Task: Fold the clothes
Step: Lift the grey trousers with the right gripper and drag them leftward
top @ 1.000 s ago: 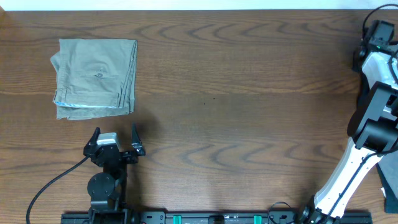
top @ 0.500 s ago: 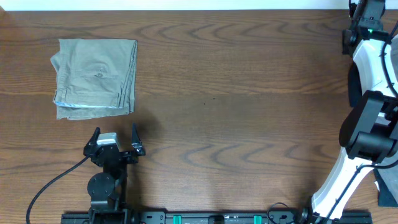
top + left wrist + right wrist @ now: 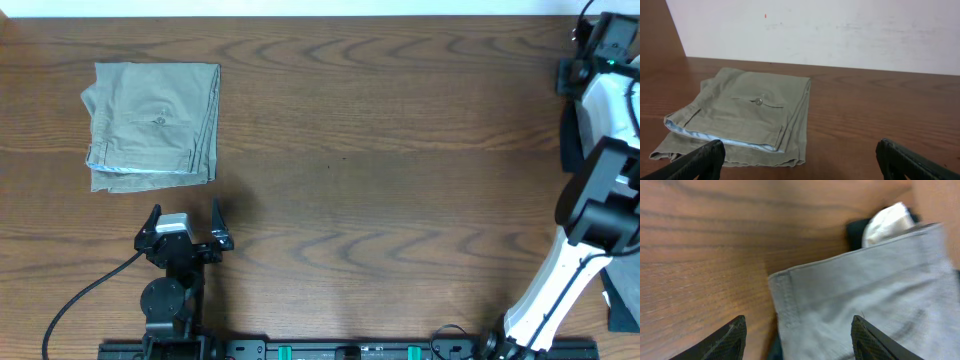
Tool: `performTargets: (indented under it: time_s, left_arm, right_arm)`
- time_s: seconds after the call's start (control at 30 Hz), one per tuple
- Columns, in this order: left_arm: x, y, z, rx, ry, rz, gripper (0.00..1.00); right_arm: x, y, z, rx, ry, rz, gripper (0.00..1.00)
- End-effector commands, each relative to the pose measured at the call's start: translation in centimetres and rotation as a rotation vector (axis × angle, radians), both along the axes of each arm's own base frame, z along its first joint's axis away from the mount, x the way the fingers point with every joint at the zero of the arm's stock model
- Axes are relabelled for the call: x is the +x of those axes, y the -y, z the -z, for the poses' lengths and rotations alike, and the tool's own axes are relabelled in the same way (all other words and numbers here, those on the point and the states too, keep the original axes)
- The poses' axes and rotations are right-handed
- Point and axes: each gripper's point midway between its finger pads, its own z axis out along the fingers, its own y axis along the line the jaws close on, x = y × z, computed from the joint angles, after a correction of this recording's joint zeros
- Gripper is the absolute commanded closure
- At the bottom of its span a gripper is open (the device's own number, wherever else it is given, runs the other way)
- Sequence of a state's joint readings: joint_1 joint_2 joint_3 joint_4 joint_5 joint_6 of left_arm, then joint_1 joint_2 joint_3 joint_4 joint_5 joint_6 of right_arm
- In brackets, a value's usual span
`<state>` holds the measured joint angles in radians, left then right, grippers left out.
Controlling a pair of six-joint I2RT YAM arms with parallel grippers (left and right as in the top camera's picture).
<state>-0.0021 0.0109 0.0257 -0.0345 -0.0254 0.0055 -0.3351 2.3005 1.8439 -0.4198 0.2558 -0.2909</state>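
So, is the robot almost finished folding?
Not nearly. One khaki-beige pair of trousers lies folded on the wooden table. The right gripper hangs open over the grey woven garment, not gripping it yet. Picking it up and folding remain. The left gripper sits open, idle.

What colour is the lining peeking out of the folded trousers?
Pale blue, edging the folded khaki-beige woven trousers. Clearest in the left wrist view.

Blurred grey clothes [image 3: 865, 295] cut by frame edges, black garment [image 3: 855, 234] mostly hidden behind them
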Motion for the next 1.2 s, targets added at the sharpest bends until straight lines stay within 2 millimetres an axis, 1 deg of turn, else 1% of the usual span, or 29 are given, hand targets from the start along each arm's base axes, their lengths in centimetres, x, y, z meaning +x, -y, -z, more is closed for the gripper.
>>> performTargets:
  time_s: [0.0,0.07,0.13,0.27,0.33,0.37,0.47,0.5,0.57,0.63,0.73,0.8,0.87,0.93,1.03,1.13,1.17]
  left_arm:
    - [-0.1,0.0,1.8,0.017,-0.052,0.001,0.02]
    - [-0.1,0.0,1.8,0.017,-0.051,0.001,0.02]
    - [-0.1,0.0,1.8,0.017,-0.052,0.001,0.02]
    - [-0.1,0.0,1.8,0.017,-0.051,0.001,0.02]
    - [-0.1,0.0,1.8,0.017,-0.052,0.001,0.02]
    - [-0.1,0.0,1.8,0.017,-0.052,0.001,0.02]
    - [-0.1,0.0,1.8,0.017,-0.052,0.001,0.02]
    - [-0.1,0.0,1.8,0.017,-0.052,0.001,0.02]
    - [-0.1,0.0,1.8,0.017,-0.052,0.001,0.02]
    - [-0.1,0.0,1.8,0.017,-0.052,0.001,0.02]
    - [-0.1,0.0,1.8,0.017,-0.052,0.001,0.02]
    - [-0.1,0.0,1.8,0.017,-0.052,0.001,0.02]
    - [-0.1,0.0,1.8,0.017,-0.052,0.001,0.02]
    - [-0.1,0.0,1.8,0.017,-0.052,0.001,0.02]
    - [-0.1,0.0,1.8,0.017,-0.051,0.001,0.02]
    - [-0.1,0.0,1.8,0.017,-0.052,0.001,0.02]
    - [-0.1,0.0,1.8,0.017,-0.052,0.001,0.02]
  right_arm:
    - [-0.5,0.4,4.3,-0.006,-0.064,0.019,0.36]
    - [-0.3,0.6,5.3,-0.009,-0.066,0.022,0.37]
    - [-0.2,0.8,5.9,-0.019,-0.068,0.03,0.39]
    - [-0.1,1.3,5.9,-0.03,-0.056,0.04,0.5]
    - [0.0,1.5,5.8,-0.032,-0.049,0.043,0.52]
    - [0.0,1.6,5.7,-0.033,-0.046,0.045,0.56]
    - [-0.2,2.0,5.8,-0.032,-0.05,0.052,0.79]
    - [-0.3,2.1,5.8,-0.031,-0.051,0.054,0.83]
    - [-0.4,2.2,5.8,-0.03,-0.054,0.057,0.86]
    - [-0.5,2.4,5.9,-0.03,-0.054,0.06,0.86]
    - [-0.6,2.6,5.8,-0.03,-0.054,0.064,0.99]
    - [-0.5,2.5,5.6,-0.031,-0.048,0.062,0.99]
    - [0.0,2.1,4.7,-0.033,-0.027,0.06,0.99]
    - [0.6,1.4,3.0,-0.041,0.0,0.048,0.99]
    - [1.3,0.3,-0.4,-0.056,0.049,0.027,0.99]
    - [1.5,-1.7,-4.4,-0.065,0.085,-0.005,0.99]
    - [1.4,-2.5,-5.4,-0.065,0.088,-0.017,0.99]
